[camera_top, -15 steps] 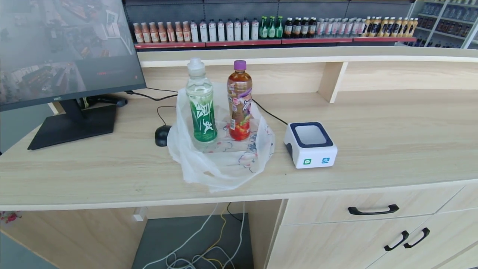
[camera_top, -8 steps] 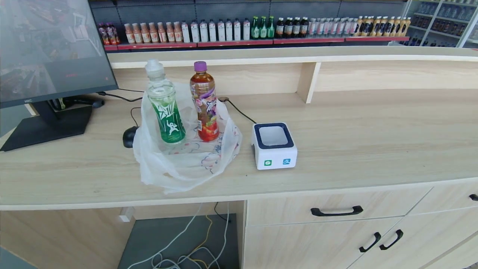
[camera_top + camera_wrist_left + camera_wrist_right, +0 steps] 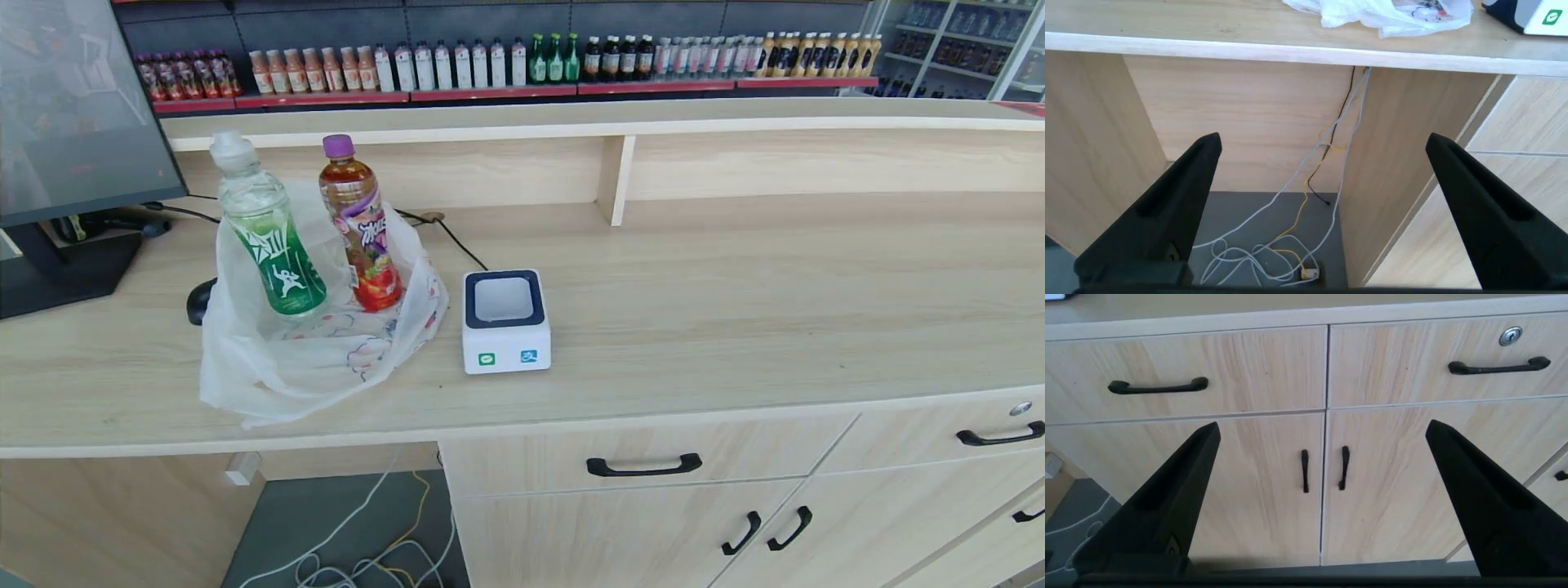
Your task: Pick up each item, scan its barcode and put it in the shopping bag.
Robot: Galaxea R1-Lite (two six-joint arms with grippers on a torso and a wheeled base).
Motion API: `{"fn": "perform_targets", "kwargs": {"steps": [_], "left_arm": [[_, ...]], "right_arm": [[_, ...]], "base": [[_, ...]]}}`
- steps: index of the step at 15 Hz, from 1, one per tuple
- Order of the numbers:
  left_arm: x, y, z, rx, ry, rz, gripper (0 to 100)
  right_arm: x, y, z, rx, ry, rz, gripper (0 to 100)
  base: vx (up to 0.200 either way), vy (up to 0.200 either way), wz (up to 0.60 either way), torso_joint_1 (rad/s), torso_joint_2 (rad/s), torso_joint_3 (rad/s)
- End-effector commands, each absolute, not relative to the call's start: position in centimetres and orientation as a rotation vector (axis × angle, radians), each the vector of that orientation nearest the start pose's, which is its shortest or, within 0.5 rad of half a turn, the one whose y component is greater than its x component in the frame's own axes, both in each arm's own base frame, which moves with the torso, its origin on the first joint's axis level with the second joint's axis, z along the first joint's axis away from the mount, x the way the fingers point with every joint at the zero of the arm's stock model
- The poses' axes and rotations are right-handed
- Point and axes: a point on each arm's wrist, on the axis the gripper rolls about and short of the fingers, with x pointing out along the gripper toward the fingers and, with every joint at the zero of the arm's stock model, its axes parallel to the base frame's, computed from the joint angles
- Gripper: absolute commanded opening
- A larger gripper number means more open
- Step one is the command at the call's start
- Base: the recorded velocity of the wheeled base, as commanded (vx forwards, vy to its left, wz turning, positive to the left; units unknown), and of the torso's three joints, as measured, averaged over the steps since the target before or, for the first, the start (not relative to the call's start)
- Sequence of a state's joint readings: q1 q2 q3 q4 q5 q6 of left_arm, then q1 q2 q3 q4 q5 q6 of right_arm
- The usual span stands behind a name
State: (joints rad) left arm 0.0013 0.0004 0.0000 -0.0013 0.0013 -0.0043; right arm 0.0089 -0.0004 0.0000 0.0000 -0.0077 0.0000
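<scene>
Two bottles stand upright inside a white plastic bag on a pale wooden counter, well apart from both grippers, which hang higher than the countertop. The green bottle is clear, with a green label and a clear cap. Just beside it, on the side nearer the scanner, is the tea bottle, holding amber drink under a purple cap and a purple and red label. Both have their long axis vertical and caps pointing up. The bag is slumped open around their bases, its thin wall crumpled, with a faint coloured print. The scanner, a white box with a dark blue frame around its top window, sits on the counter just beside the bag, not touching it. The left gripper has its two dark fingers spread wide and holds nothing. It faces the open space under the counter, where loose cables hang to the floor, and the bag's front edge lies on the countertop above that space. The right gripper is likewise spread wide and empty, facing drawers with black handles. A black mouse lies beside the bag, on the far side from the scanner, near a monitor. Behind the counter, a shelf carries a row of bottled drinks.
</scene>
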Motion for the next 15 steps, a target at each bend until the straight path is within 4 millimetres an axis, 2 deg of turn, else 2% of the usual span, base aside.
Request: {"fn": "perform_targets", "kwargs": {"steps": [1, 15], "left_arm": [[-2.28, 0.0, 7.56, -0.005, -0.002, 0.003, 100], [-2.28, 0.0, 7.56, 0.006, -0.002, 0.003, 100]], "right_arm": [[-2.28, -0.04, 7.55, 0.0, 0.0, 0.002, 100], [-2.28, -0.04, 7.55, 0.002, 0.0, 0.002, 100]], "base": [[0.0, -0.2, 0.0, 0.007, 0.0, 0.002], [0.0, 0.0, 0.0, 0.0, 0.0, 0.0]]}}
